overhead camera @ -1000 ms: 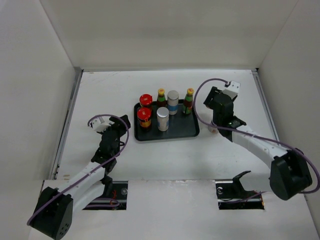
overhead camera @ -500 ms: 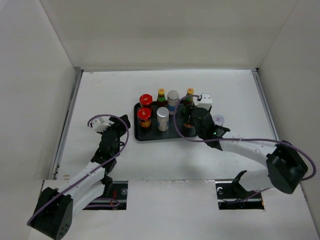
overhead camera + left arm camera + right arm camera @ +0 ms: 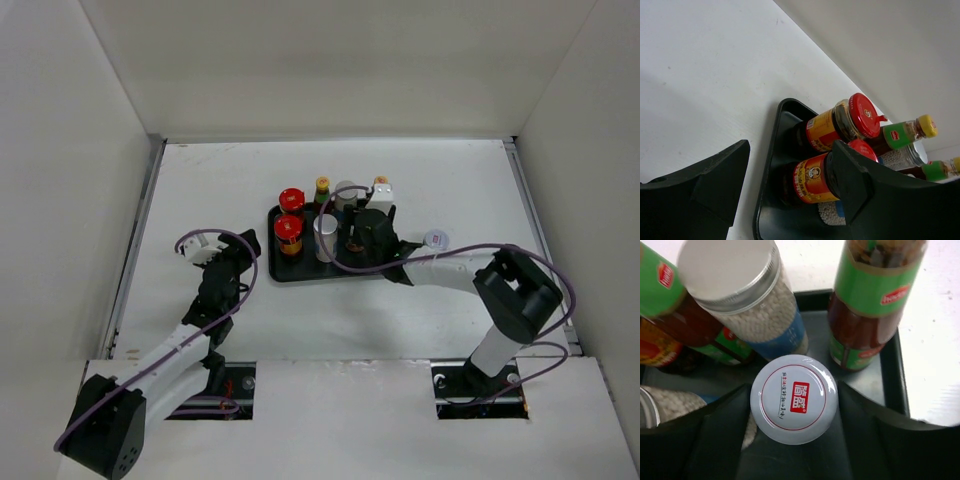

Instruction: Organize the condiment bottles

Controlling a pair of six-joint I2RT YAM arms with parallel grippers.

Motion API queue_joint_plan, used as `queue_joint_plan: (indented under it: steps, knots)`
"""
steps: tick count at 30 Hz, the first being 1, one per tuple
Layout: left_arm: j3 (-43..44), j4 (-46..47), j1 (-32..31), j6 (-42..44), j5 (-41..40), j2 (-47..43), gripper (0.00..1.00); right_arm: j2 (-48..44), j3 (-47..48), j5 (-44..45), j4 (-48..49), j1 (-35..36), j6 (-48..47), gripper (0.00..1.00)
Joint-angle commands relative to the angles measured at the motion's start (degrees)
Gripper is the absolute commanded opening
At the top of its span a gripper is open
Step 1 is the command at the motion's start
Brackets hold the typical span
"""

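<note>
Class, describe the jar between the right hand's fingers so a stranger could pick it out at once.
Find the black tray in the middle of the table. Over it, between the right hand's fingers, is the jar: its flat white lid carries a red square logo, unlike the neighbouring grey-topped cylinder, red-lidded jars and yellow-capped bottles.

A robotics lab test cell: white bench [image 3: 220, 180] boxed in by plain white walls [image 3: 330, 70], left arm [image 3: 175, 345] and right arm [image 3: 450, 270] bolted at the frame's bottom.

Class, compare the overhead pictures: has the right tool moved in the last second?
Yes. The right tool swung left, from right of the black tray to over it, now around a white-lidded jar.
</note>
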Motion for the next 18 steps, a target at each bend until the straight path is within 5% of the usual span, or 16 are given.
queue_joint_plan:
  steps: [1,4,8,11,15,18]
  knots:
    - [-0.84,3.04,0.43,-0.52,0.42,0.2,0.66,-0.04,4.32,0.49,8.31,0.42,1.72,0.83]
    - [-0.67,3.04,0.26,-0.17,0.16,-0.16,0.66,-1.61,4.24,1.63,7.69,0.68,1.54,0.94]
    - [-0.84,3.04,0.43,-0.52,0.51,-0.15,0.66,-7.13,2.04,2.33,5.06,0.68,0.67,0.94]
    - [-0.75,3.04,0.43,-0.26,0.16,-0.24,0.66,-14.51,-3.22,5.32,3.91,0.68,0.93,0.81]
    - [-0.67,3.04,0.26,-0.61,0.42,0.02,0.66,-23.74,-10.86,8.65,0.32,-1.68,1.97,0.44]
    - [-0.49,3.04,0.17,-0.7,0.51,0.99,0.66,-30.16,-16.06,12.96,-5.56,-5.98,4.96,0.4]
